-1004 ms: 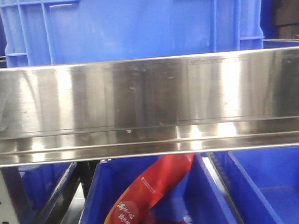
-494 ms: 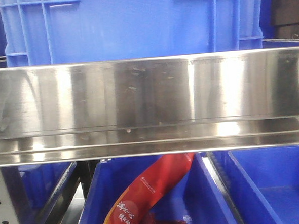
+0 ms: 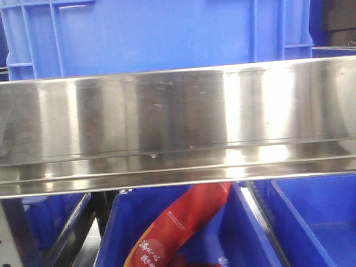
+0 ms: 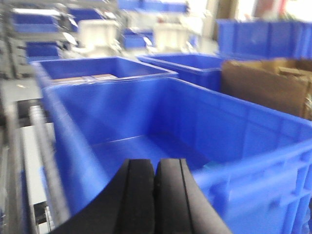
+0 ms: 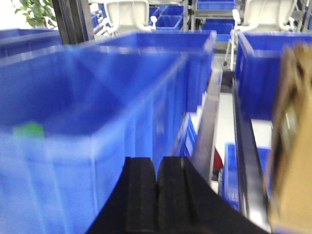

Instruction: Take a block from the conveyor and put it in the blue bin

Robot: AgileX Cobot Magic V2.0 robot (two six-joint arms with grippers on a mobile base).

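Currently I see a small green block but no conveyor belt in any view, so I judge the step to be finding the belt: I should turn a wrist camera toward the belt before committing. Left gripper hangs over the blue bin, fingers pressed together, holding nothing. Right gripper is likewise closed and empty beside the same blue bin.

Front view: stainless steel shelf rail spans full width, horizontal. Large blue bin stands on shelf behind rail. Lower level: blue bins; middle one holds red packet.
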